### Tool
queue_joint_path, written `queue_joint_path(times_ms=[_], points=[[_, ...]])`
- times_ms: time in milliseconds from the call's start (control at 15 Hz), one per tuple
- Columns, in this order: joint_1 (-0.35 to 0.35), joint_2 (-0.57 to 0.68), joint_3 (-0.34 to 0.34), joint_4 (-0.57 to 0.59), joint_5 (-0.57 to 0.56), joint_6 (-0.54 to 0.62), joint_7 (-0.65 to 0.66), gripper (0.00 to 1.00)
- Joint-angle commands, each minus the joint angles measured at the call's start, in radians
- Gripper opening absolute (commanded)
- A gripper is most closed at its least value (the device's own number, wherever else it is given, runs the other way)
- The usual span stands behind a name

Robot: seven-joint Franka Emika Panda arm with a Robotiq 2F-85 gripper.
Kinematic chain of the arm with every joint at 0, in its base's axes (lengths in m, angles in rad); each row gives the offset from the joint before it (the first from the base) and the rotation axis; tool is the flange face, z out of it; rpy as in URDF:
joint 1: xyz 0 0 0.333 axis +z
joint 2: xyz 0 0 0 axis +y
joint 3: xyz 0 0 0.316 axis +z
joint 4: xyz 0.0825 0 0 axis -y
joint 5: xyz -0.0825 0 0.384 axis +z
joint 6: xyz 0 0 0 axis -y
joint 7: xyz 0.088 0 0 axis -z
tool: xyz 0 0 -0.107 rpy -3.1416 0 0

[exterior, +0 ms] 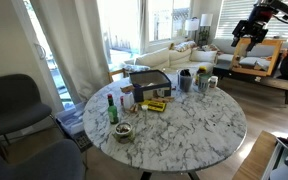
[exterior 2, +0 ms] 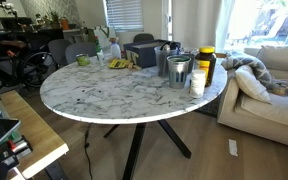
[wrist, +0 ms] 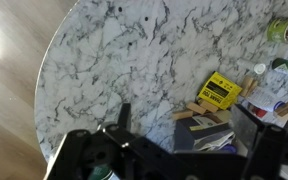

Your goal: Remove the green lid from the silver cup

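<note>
The gripper (wrist: 184, 128) hangs wide open over the marble table (wrist: 114, 50), the green tin (wrist: 281, 30) far right, the yellow packet (wrist: 220, 90) bearing illegible print.

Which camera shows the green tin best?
Wrist view: the green tin faces the camera, round and bright, near the corner. In both exterior views it is small but can be made out; an exterior view shows the silver cup side on.

White marble table (exterior: 184, 135) veined grey, green bottle (exterior: 112, 110) with red cap (exterior: 111, 97), yellow box (wrist: 220, 90), green tin (exterior: 202, 73).
</note>
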Motion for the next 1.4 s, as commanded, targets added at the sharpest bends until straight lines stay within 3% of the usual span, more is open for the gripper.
queue_joint_path(times_ms=[0, 200, 400, 533, 933, 1000, 1267, 1333], points=[[-0.026, 0.008, 0.02, 0.003, 0.015, -0.004, -0.013, 1.0], [-0.02, 0.052, 0.001, 0.016, 0.071, 0.099, 0.012, 1.0], [0.009, 0.195, -0.037, 0.089, 0.169, 0.249, -0.015, 1.0], [0.016, 0.283, -0.049, 0.14, 0.208, 0.284, -0.034, 1.0], [-0.044, 0.522, -0.016, 0.259, 0.215, 0.401, 0.043, 1.0], [-0.042, 0.447, -0.002, 0.207, 0.218, 0.381, 0.01, 1.0], [-0.06, 0.524, 0.003, 0.255, 0.215, 0.397, 0.026, 1.0], [-0.059, 0.548, 0.004, 0.251, 0.237, 0.474, 0.046, 1.0]])
